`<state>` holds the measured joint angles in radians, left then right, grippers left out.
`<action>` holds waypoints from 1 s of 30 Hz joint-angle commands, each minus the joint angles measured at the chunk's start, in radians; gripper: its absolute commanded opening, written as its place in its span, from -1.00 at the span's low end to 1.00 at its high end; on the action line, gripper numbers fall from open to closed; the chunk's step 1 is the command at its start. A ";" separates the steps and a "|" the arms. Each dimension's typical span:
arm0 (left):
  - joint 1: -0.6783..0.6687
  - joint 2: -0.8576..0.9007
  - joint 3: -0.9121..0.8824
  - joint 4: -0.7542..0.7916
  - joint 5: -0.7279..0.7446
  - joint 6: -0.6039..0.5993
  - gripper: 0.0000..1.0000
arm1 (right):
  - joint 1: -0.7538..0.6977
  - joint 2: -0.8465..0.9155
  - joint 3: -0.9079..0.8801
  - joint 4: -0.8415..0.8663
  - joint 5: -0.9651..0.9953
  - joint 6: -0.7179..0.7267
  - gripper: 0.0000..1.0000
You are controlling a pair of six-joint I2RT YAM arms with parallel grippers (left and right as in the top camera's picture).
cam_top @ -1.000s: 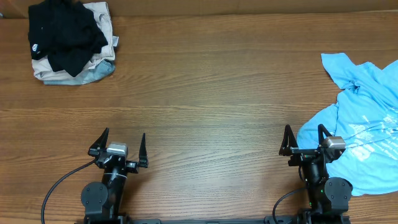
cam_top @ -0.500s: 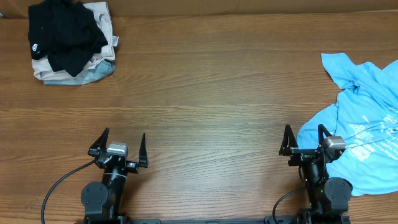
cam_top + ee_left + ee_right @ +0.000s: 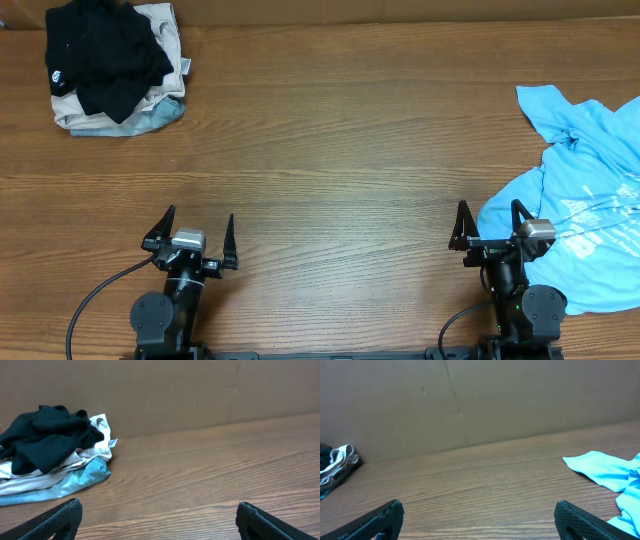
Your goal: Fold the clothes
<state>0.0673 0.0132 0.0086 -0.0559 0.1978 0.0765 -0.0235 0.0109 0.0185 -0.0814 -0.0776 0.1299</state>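
We're looking down on a broad wooden table (image 3: 340, 130) — warm brown, long grain lines running side to side, with a faint sheen. Behind it the wrist views give us a plain brown wall (image 3: 200, 390), flat like cardboard panels, with a seam running down it.

Over at the far right, the sky-blue T-shirt (image 3: 585, 190) lies rumpled on the table. Its thin fabric is thrown into soft folds, the white lettering (image 3: 600, 212) runs across it, and the cloth goes past the right edge of the overhead view.

The right gripper (image 3: 489, 206) sits at the near edge, just beside the shirt's left border, jaws spread wide and holding nothing; whether a finger touches the cloth we cannot tell. The left gripper (image 3: 199, 214) stands well apart at the near left, likewise wide open over bare wood.

In the far left corner there's a heap — a black garment (image 3: 105, 55) with a small white logo, slumped over a beige garment (image 3: 165, 30) and a pale grey-blue garment (image 3: 155, 118).
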 commanded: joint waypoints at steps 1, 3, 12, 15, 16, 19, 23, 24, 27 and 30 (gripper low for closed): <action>0.006 -0.008 -0.004 0.000 0.005 -0.013 1.00 | 0.008 -0.008 -0.010 0.005 0.006 -0.002 1.00; 0.006 -0.008 -0.004 0.000 0.005 -0.013 1.00 | 0.008 -0.008 -0.010 0.005 0.006 -0.002 1.00; 0.006 -0.008 -0.004 0.000 0.005 -0.013 1.00 | 0.008 -0.008 -0.010 0.005 0.006 -0.002 1.00; 0.006 -0.008 -0.004 0.000 0.005 -0.013 1.00 | 0.008 -0.008 -0.010 0.005 0.006 -0.002 1.00; 0.006 -0.008 -0.004 0.000 0.005 -0.013 1.00 | 0.008 -0.008 -0.010 0.005 0.006 -0.002 1.00; 0.006 -0.008 -0.004 0.000 0.005 -0.013 1.00 | 0.008 -0.008 -0.010 0.005 0.006 -0.002 1.00; 0.006 -0.009 -0.003 0.006 -0.034 0.058 1.00 | 0.008 -0.008 -0.010 0.005 0.006 -0.002 1.00; 0.006 -0.008 -0.003 0.000 -0.034 0.058 1.00 | 0.008 -0.008 -0.010 0.005 0.006 -0.002 1.00; 0.006 -0.009 -0.003 -0.001 -0.033 0.058 1.00 | 0.008 -0.008 -0.010 0.018 0.006 -0.002 1.00; 0.006 -0.009 -0.003 0.011 -0.044 0.058 1.00 | 0.008 -0.008 -0.010 0.049 0.006 -0.002 1.00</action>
<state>0.0673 0.0132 0.0086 -0.0559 0.1802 0.1112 -0.0235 0.0109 0.0185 -0.0601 -0.0780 0.1303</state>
